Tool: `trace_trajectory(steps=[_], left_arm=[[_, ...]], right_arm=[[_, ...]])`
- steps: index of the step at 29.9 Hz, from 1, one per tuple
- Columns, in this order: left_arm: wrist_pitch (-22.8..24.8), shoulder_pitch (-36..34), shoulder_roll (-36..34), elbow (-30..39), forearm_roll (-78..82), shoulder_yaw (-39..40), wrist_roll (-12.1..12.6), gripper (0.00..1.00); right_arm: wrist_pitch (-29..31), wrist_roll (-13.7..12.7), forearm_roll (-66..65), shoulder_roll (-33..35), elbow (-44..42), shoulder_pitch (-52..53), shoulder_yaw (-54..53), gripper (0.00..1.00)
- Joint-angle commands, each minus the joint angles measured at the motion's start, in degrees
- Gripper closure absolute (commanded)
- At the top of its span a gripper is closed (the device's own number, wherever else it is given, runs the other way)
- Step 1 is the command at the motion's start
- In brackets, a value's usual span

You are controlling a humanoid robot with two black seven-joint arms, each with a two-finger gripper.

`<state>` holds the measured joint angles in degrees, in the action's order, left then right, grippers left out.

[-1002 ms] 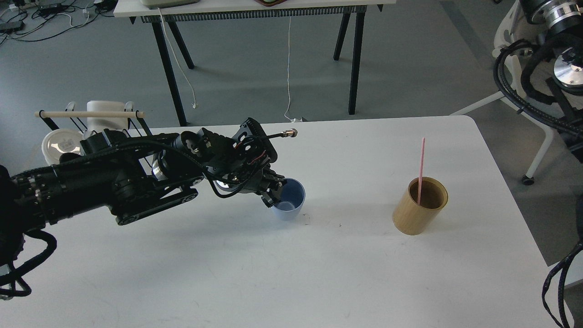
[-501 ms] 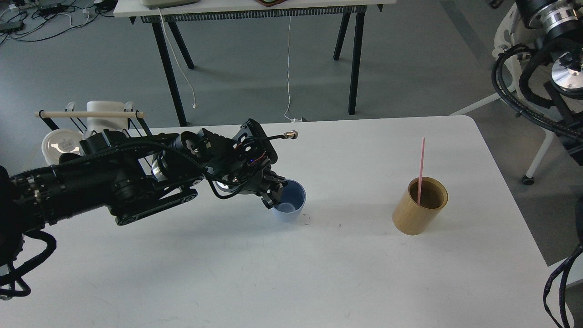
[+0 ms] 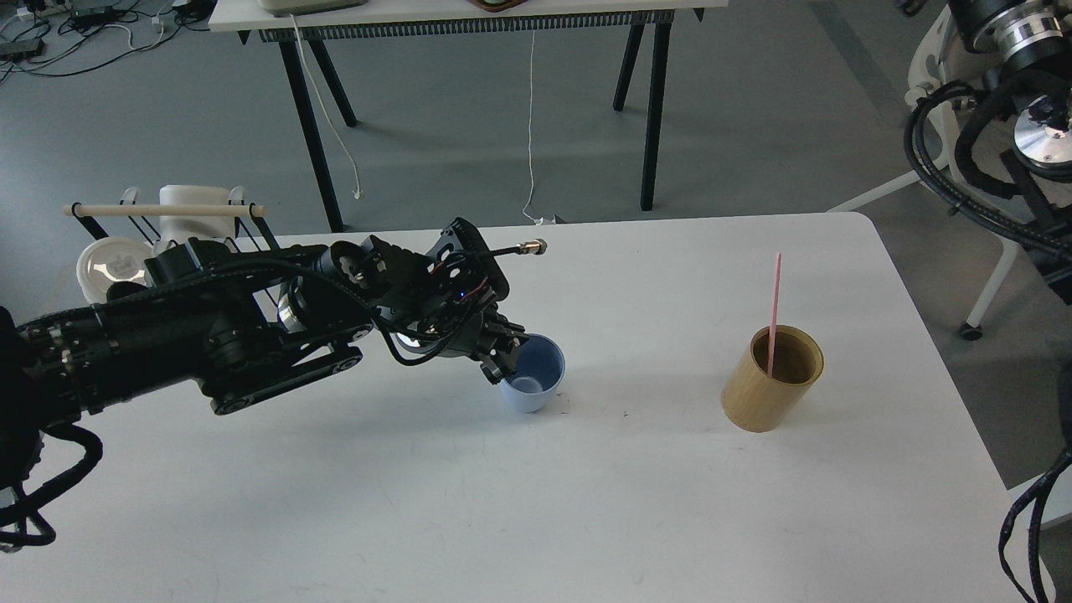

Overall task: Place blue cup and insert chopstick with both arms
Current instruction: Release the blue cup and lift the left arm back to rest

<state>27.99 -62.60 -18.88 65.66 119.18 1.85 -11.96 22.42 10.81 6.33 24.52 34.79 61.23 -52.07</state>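
Our left gripper (image 3: 505, 356) pinches the near-left rim of the blue cup (image 3: 533, 373), one finger inside the mouth and one outside, so the cup stands upright on the white table (image 3: 536, 502) ready for release. Right of the cup, well apart, the chopstick (image 3: 775, 311) leans in the tan holder (image 3: 770, 378). We judge our right arm (image 3: 1005, 126), gripper out of view, must fetch it.
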Motion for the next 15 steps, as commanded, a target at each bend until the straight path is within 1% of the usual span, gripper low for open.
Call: trace_trajectory(steps=[1,3,5,6,7,9,15], left_arm=[[0.0,0.2,-0.1,0.0,0.0,0.1,0.0,0.90],[0.0,0.2,0.0,0.0,0.0,0.2,0.1,0.89],[0.0,0.2,0.0,0.0,0.0,0.3,0.1,0.85],[0.0,0.2,-0.1,0.0,-0.2,0.4,0.1,0.79],[0.0,0.1,-0.2,0.0,-0.3,0.6,0.1,0.70],[0.0,-0.1,-0.3,0.0,-1.0,1.7,0.1,0.57],[0.0,-0.2,-0.7,0.4,-5.7,9.1,0.0,0.33]], right_arm=[[0.1,0.0,0.0,0.0,-0.1,0.0,0.0,0.00],[0.1,0.0,0.0,0.0,0.0,0.0,0.0,0.00],[0.1,0.0,0.0,0.0,0.0,0.0,0.0,0.00],[0.1,0.0,0.0,0.0,0.0,0.0,0.0,0.00],[0.1,0.0,0.0,0.0,0.0,0.0,0.0,0.00],[0.0,0.0,0.0,0.0,0.0,0.1,0.0,0.00],[0.2,0.0,0.0,0.0,0.2,0.2,0.0,0.00]])
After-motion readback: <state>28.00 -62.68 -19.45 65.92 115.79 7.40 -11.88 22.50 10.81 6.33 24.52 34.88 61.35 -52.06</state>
